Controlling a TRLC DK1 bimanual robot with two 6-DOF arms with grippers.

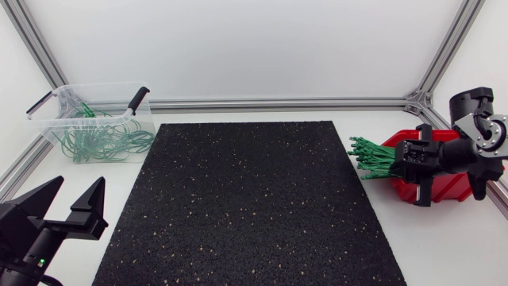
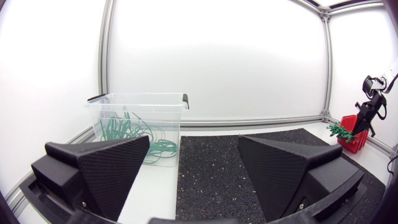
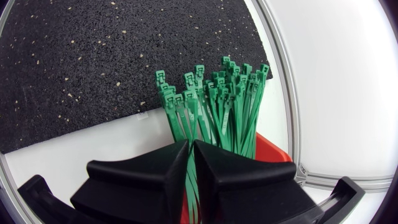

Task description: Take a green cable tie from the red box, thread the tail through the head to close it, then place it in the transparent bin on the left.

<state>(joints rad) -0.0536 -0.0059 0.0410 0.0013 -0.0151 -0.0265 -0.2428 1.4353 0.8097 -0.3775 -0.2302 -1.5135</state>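
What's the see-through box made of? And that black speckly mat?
The transparent bin looks like clear, glossy hard plastic: you see the green cable ties through its walls. The black mat seems to be matte rubber crumb, grainy with pale flecks.

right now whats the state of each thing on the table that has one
left end effector, open, empty
right end effector, shut on green cable ties at the red box
green cable ties, straight, unthreaded, bundled in the red box
transparent bin, open-topped, holding looped ties
looped ties, closed

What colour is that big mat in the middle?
Black mat with pale speckles, clearest in right wrist view.
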